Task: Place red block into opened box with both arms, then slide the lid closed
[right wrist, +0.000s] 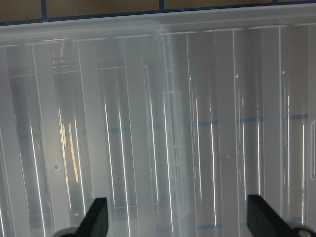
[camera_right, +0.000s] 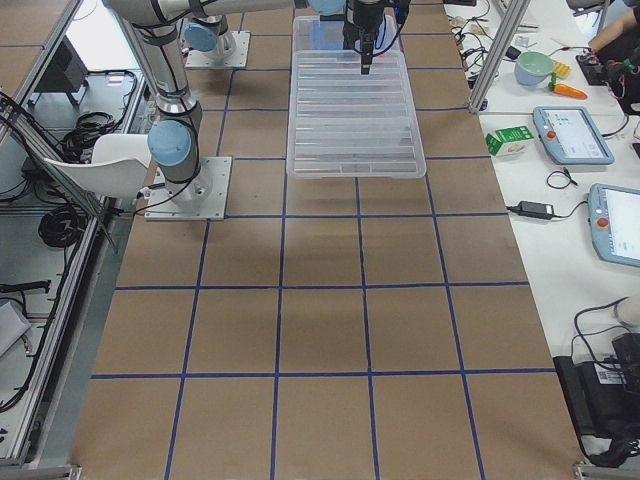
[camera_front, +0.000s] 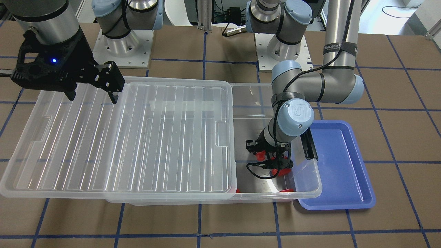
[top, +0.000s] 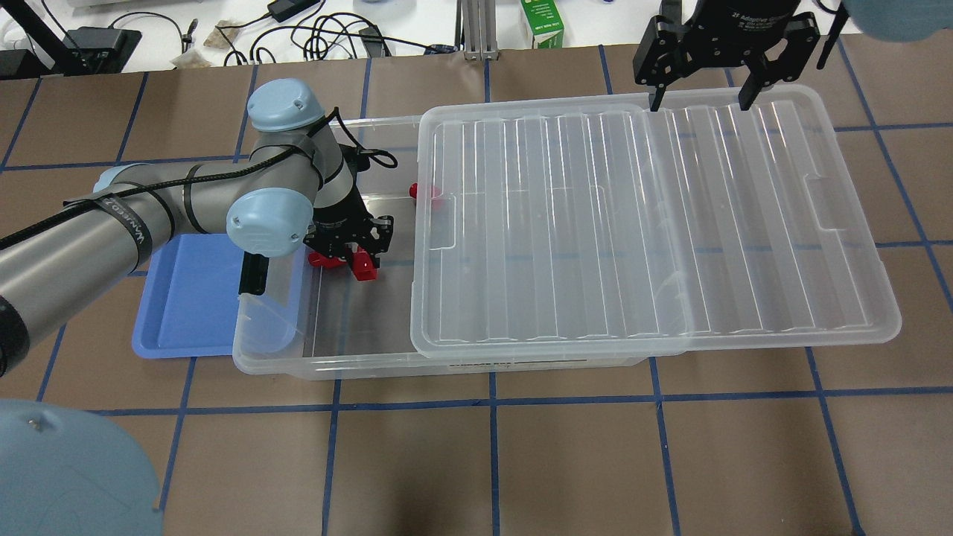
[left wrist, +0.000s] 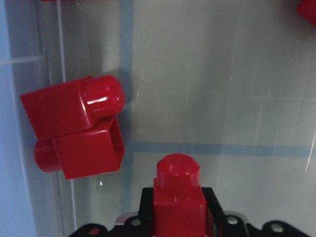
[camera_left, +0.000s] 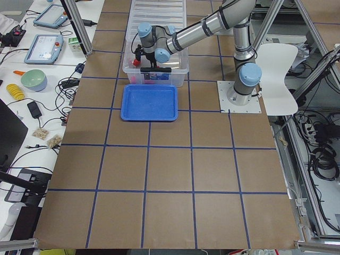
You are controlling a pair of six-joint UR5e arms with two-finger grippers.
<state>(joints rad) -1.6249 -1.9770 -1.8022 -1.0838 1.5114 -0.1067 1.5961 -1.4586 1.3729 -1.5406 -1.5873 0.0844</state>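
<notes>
The clear box (top: 357, 366) lies across the table with its ribbed lid (top: 633, 223) slid aside, leaving the end by the black clip bar (top: 253, 272) uncovered. My left gripper (top: 348, 254) reaches down into that uncovered end, shut on a red block (left wrist: 177, 197) just above the floor. Two more red blocks (left wrist: 74, 113) lie stacked against the box wall beside it. My right gripper (top: 698, 95) hangs open over the lid's far edge, with ribs (right wrist: 148, 148) showing between its fingers and nothing held.
A blue tray (top: 186, 305) sits against the box's clip end, under my left arm. Another red piece (top: 426, 192) lies at the lid's edge inside the box. The lid overhangs the box's other end. Brown table with blue grid lines all around.
</notes>
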